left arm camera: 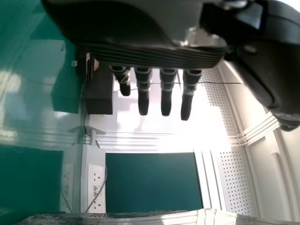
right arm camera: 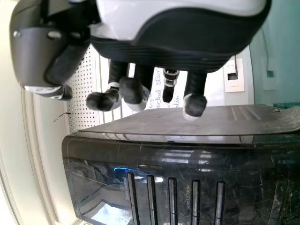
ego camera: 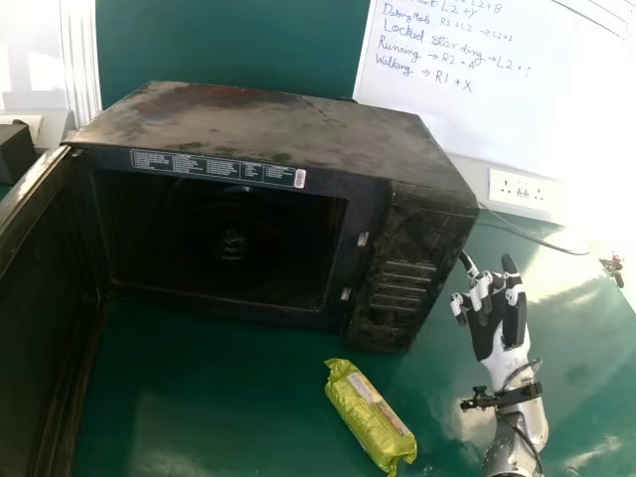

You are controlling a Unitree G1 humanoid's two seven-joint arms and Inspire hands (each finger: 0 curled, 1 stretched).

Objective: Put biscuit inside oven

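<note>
The oven [ego camera: 417,268] stands on the green table with its door [ego camera: 40,298] swung wide at the left; its dark cavity [ego camera: 219,243] faces the robot. A yellow-green biscuit packet [ego camera: 370,415] lies on the table before the oven's right part. My right hand [ego camera: 500,323] is right of the oven, apart from it and from the packet, fingers loosely bent and holding nothing. In the right wrist view that hand [right arm camera: 183,47] hangs near the oven's button panel [right arm camera: 173,187]. In the left wrist view my left hand [left arm camera: 154,51] has its fingers extended and nothing in them.
Behind the oven are a whiteboard [ego camera: 497,99] and a socket strip [ego camera: 522,191], with a cable on the table at the oven's back right. A dark box [ego camera: 14,151] sits at the far left edge, beyond the door.
</note>
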